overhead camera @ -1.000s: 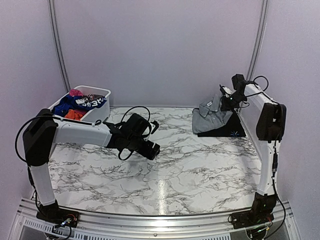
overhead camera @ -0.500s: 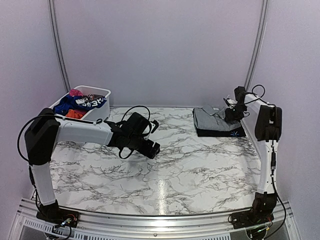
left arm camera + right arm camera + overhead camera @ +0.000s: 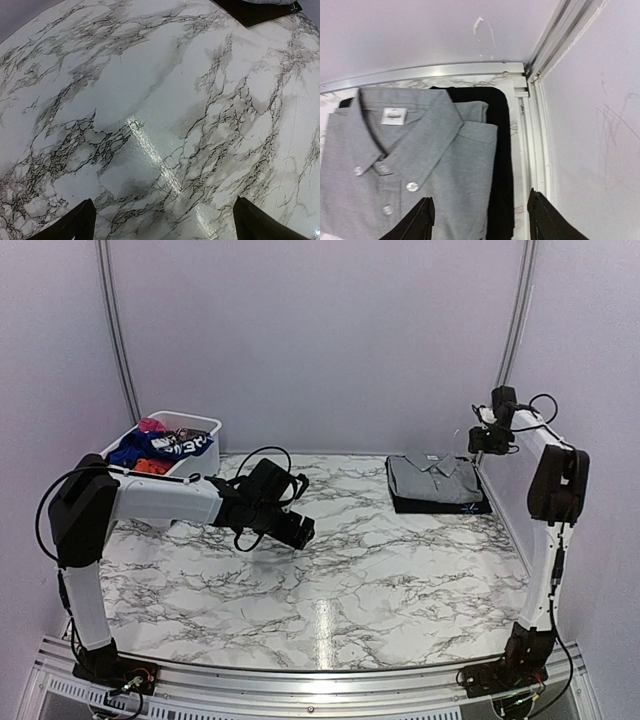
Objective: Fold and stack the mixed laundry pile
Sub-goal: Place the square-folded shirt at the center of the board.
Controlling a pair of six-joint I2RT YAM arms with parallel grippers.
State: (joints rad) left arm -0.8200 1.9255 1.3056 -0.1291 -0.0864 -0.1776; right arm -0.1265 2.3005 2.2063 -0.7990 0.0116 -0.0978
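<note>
Surface (image 3: pixel 400 570) is marble-patterned. A folded grey collared shirt (image 3: pixel 433 478) lies flat on a folded black garment (image 3: pixel 440 507) at the far right, close to the side wall and its aluminium rail (image 3: pixel 540 55). The rest of the pile is in a white basket (image 3: pixel 205 462) at the far left corner: blue piece (image 3: pixel 135 448), orange-red piece (image 3: pixel 148 468), pink piece (image 3: pixel 152 425), all bunched, so the individual shapes are hard to make out. Right end effector (image 3: pixel 487 440) hangs above the stack's right rear corner, well apart from it, with the jaws spread wide and nothing between them. Left end effector (image 3: pixel 300 532) is low over the bare left-middle of the surface, jaws also spread wide and holding nothing. Nothing lies between it and the stack. A black cable loop (image 3: pixel 262 455) arches over the left wrist. The black garment is mostly covered by the shirt, with only its front and right edges showing. Right wrist view shows the collar, buttons and white neck label (image 3: pixel 393 116), though the print is unreadable. Fingertips are cut off at the bottom edge in both wrist views. Left wrist view catches only a corner of the black garment at the top.
</note>
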